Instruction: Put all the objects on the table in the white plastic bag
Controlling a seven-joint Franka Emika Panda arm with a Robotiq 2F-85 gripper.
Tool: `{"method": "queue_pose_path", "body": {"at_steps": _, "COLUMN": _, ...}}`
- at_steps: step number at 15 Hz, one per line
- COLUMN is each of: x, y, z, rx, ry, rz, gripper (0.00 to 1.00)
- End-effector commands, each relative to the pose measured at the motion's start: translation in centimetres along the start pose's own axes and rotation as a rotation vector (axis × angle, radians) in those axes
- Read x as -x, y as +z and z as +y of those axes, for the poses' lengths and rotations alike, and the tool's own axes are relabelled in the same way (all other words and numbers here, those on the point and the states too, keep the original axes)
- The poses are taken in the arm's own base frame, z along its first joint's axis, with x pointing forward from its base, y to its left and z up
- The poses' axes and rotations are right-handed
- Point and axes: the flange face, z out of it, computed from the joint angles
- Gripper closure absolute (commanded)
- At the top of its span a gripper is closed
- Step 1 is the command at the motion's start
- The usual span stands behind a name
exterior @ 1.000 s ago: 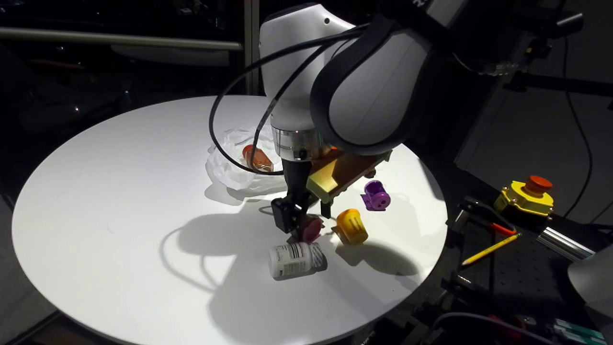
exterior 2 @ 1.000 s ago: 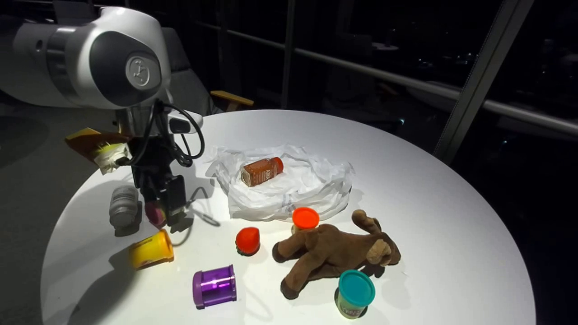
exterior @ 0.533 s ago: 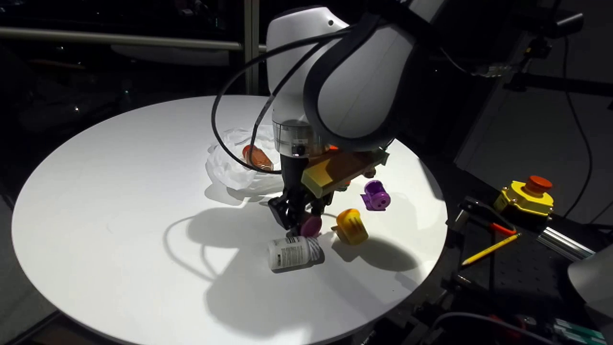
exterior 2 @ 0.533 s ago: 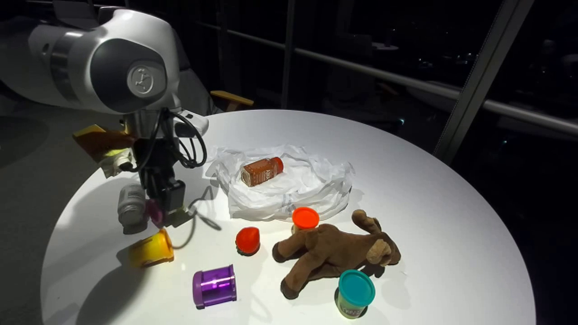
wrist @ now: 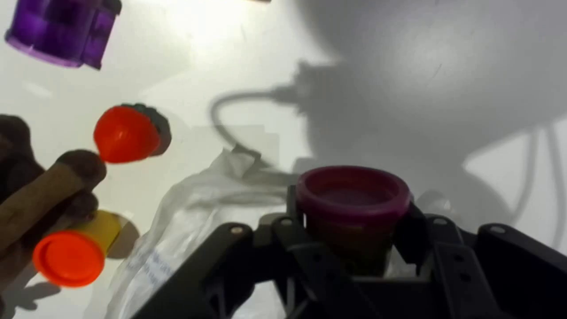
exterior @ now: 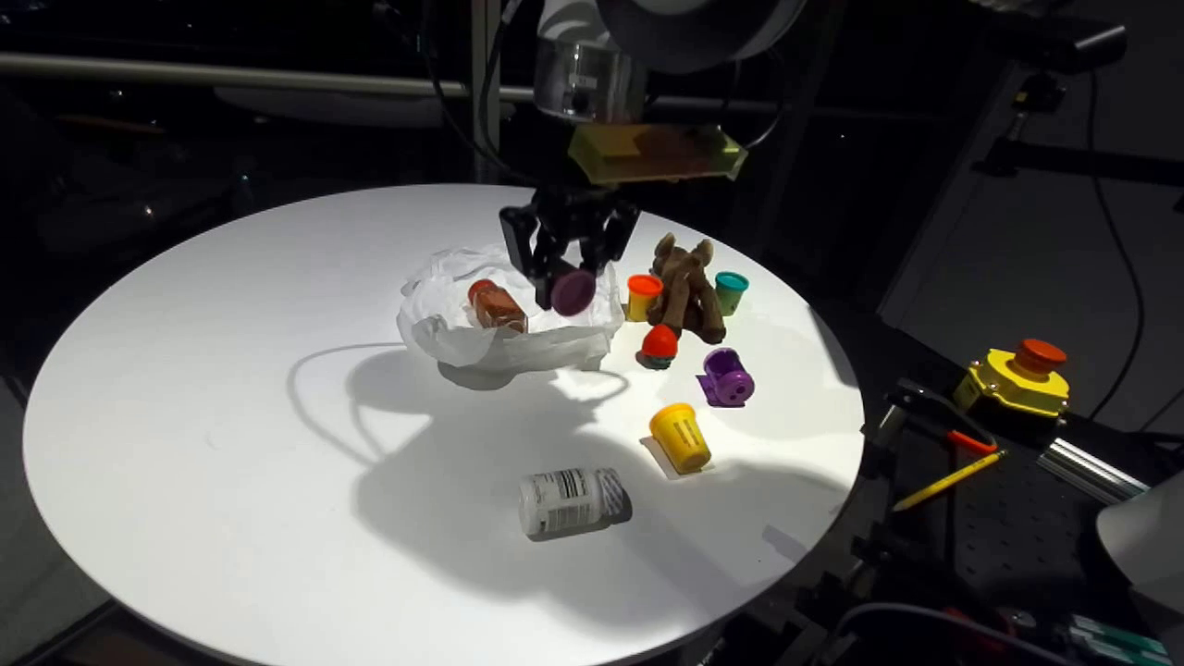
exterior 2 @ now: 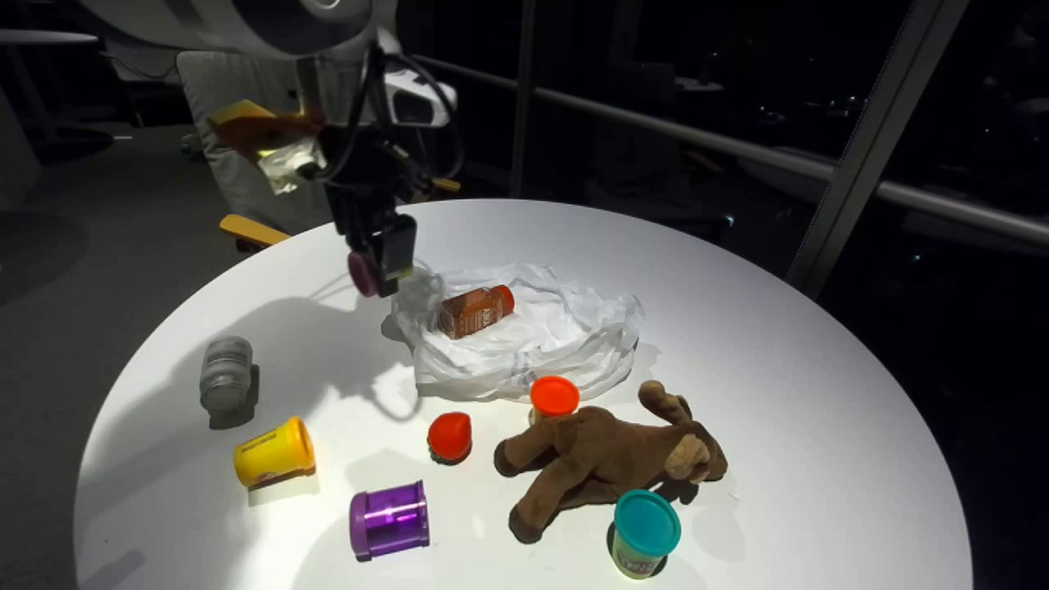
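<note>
My gripper (exterior: 569,285) is shut on a pink-lidded tub (wrist: 352,195), raised above the table beside the bag's near edge in an exterior view (exterior 2: 362,274). The crumpled white plastic bag (exterior 2: 524,356) lies open, with a red-capped brown bottle (exterior 2: 474,313) in it. Loose on the table are a white bottle (exterior: 560,499) on its side, a tipped yellow tub (exterior: 682,439), a purple container (exterior 2: 389,520), a red strawberry-like toy (wrist: 126,135), an orange-lidded tub (wrist: 71,257), a brown plush animal (exterior 2: 610,455) and a teal-lidded tub (exterior 2: 646,528). The teal-lidded tub is out of the wrist view.
The round white table (exterior: 185,416) has its edge all around. A dark side bench (exterior: 1017,518) holds a yellow box with a red button (exterior: 1017,375) and a yellow pencil (exterior: 948,481). A chair (exterior 2: 238,123) stands behind the table.
My gripper has risen from beside the white bottle with the pink-lidded tub and moved toward the bag. The white bottle shifted slightly and came back to about its earlier place.
</note>
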Motion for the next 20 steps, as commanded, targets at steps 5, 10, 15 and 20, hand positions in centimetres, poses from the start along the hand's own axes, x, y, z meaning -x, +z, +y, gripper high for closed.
{"method": "queue_pose_path", "body": {"at_steps": 5, "x": -12.1, "y": 0.3, "z": 3.9, "rx": -0.012, "ry": 0.138, "rz": 0.112, "gripper": 0.77}}
{"method": "queue_pose_path", "body": {"at_steps": 10, "x": -15.8, "y": 5.1, "z": 5.3, "rx": -0.016, "ry": 0.198, "rz": 0.073, "gripper": 0.77}}
{"method": "queue_pose_path", "body": {"at_steps": 15, "x": -16.9, "y": 7.3, "z": 5.8, "rx": -0.003, "ry": 0.22, "rz": 0.045, "gripper": 0.21}}
{"method": "queue_pose_path", "body": {"at_steps": 20, "x": -14.7, "y": 2.6, "z": 3.0, "rx": -0.012, "ry": 0.076, "rz": 0.054, "gripper": 0.0}}
